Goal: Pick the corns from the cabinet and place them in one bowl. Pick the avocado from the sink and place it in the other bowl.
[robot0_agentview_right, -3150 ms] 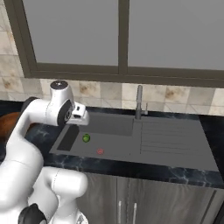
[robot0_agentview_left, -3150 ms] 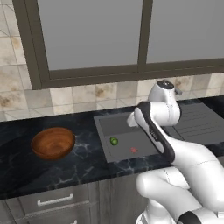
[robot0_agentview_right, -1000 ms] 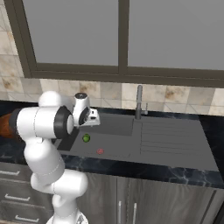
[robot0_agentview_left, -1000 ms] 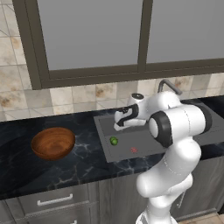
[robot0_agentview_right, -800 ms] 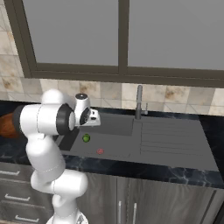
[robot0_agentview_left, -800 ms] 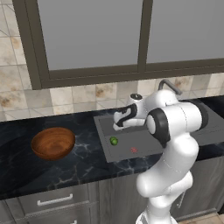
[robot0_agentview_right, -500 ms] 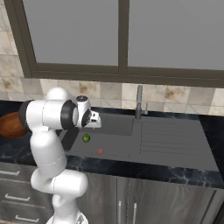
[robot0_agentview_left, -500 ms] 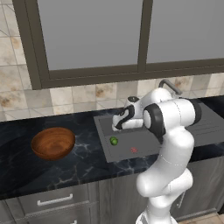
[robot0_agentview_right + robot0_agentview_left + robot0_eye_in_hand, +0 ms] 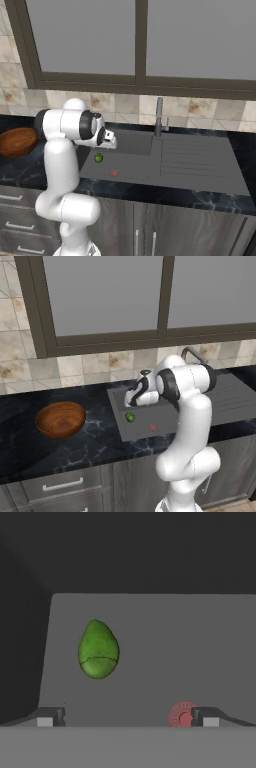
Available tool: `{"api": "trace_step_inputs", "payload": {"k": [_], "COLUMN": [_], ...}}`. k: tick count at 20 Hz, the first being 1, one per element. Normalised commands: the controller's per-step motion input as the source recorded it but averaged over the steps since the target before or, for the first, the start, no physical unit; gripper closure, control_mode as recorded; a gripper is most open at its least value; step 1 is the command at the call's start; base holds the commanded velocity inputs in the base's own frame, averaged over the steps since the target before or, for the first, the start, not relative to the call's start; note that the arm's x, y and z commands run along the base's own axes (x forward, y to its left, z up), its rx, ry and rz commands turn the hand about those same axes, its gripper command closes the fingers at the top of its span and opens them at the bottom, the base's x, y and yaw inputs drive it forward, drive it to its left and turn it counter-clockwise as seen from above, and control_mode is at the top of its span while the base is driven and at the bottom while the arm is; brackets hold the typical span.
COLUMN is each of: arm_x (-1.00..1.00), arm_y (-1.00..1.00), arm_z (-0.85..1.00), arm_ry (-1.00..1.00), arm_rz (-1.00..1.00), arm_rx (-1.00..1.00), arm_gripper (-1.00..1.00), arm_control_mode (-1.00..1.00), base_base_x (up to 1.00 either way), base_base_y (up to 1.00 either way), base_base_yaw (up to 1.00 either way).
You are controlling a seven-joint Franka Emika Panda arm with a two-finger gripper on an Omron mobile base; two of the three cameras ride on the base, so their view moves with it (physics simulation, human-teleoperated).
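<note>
The avocado [image 9: 130, 417] [image 9: 99, 158] [image 9: 98, 649], a small dark green ball, lies on the floor of the dark grey sink [image 9: 165, 415] [image 9: 131, 142] near its left wall. My gripper [image 9: 130, 403] [image 9: 107, 146] [image 9: 128, 719] hovers just above the avocado. It is open, its fingertips [image 9: 50, 718] wide apart with nothing between them. The reddish-brown wooden bowl [image 9: 61, 419] [image 9: 17, 141] rests on the dark counter, left of the sink. The corns and the pale yellow-tan bowl are out of view.
A tiny red item [image 9: 153, 427] [image 9: 115, 173] [image 9: 181, 714] lies in the sink near its front edge. The curved grey faucet [image 9: 192, 353] [image 9: 159, 116] stands behind the basin. A ridged drainboard [image 9: 195, 160] extends to the right. Window panels [image 9: 105, 296] rise over the tiled wall.
My hand has shifted a little left and down over the sink, closer to the avocado. The avocado, the red item and the bowl stay put.
</note>
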Motion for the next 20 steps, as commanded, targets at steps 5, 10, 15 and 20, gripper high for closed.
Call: {"api": "trace_step_inputs", "payload": {"k": [5,10,15,20], "arm_x": [0.38,0.35,0.25,0.17], "arm_y": [0.1,0.12,0.17,0.18], "arm_z": [-0.26,-0.26,-0.3,-0.29], "arm_ry": [0.04,0.0,0.0,0.01], "arm_rz": [-0.01,-0.09,-0.12,-0.07], "arm_rx": [0.0,0.0,0.0,0.0], "arm_gripper": [-1.0,-1.0,-1.0,-1.0], "arm_control_mode": [-1.0,-1.0,-1.0,-1.0], "base_base_x": [0.0,0.0,0.0,0.0], "base_base_y": [0.0,0.0,0.0,0.0], "base_base_yaw": [0.0,0.0,0.0,0.0]}}
